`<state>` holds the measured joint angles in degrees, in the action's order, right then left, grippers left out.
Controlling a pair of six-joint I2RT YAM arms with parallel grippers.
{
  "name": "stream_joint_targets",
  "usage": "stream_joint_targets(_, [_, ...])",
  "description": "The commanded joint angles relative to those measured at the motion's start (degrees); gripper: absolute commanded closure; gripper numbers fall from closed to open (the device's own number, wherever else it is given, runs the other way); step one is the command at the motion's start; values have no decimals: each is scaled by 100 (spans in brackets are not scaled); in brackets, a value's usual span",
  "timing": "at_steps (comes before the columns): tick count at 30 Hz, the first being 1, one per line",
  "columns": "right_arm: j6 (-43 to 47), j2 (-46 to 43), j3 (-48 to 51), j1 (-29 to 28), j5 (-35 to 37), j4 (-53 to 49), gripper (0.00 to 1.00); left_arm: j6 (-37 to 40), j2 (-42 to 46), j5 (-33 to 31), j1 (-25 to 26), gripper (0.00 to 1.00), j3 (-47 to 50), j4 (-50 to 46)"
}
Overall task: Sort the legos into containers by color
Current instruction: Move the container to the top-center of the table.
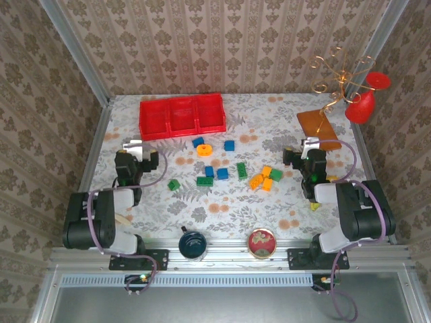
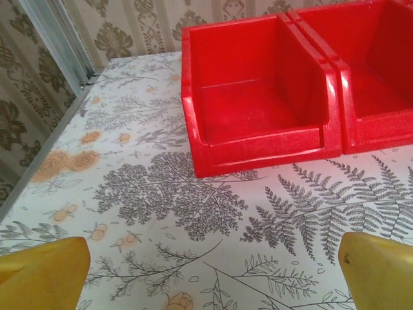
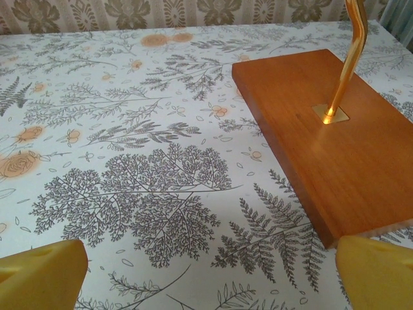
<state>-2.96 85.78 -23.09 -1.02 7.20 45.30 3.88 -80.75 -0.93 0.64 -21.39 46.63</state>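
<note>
Your left gripper [image 1: 134,151] sits on the left side of the table with its jaws spread wide and nothing between them. Its wrist camera looks over bare tablecloth at the near wall of the red tray [image 2: 264,152], with both yellow fingertips [image 2: 45,271] low in the corners. The tray [image 1: 182,129] lies at the far left-centre, and its three compartments look empty, so sorting has not begun; you are at the first pick.

The legos [image 1: 222,171] are scattered mid-table, between the two arms and nearer you than the tray. From the left there is a green brick [image 1: 174,184], then blues and an orange ring [image 1: 204,151] just in front of the tray. Further right come more greens and an orange cluster [image 1: 261,180].

Your right gripper [image 1: 310,153] is likewise wide open and holds nothing. It hovers over cloth beside a wooden base [image 3: 322,129], aimed away from the bricks.

Next, I judge, you should turn one arm toward the nearest brick, lower the open jaws astride it, and fix a colour for each compartment before the first drop. The bricks lie close together, so approach from a free side
</note>
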Motion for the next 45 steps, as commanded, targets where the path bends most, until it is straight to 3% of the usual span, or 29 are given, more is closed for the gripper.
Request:
stream_joint_targets(1, [-20,-406,-154,-30,223,-373,0,-207,499,-298,-47,0,-205,-582])
stream_joint_targets(6, [-2,-1029,-245,-72,381,-1185,0,-678,1200,-495,-47,0,-644,-1596])
stream_joint_targets(12, [41,-1780,-349,-329,747,-2129,0,-1504,1069,-588,-47,0,-1879,-3244])
stream_joint_targets(20, [11,-2579,-519,-972,1600,-3053,0,-2012,-500,-420,338,0,-3744,-4392])
stream_joint_targets(30, [-546,-2698,-1105,-1703,2363,-4210,0,-2009,-2768,-275,816,1,-6126,-5443])
stream_joint_targets(38, [-877,-2650,-1461,-2033,2779,-4681,0,-2091,-4013,-378,972,22,-7406,-6157])
stream_joint_targets(45, [-985,-2555,-1773,-2158,3000,-4976,0,-2072,-4485,-557,1060,29,-7808,-6531])
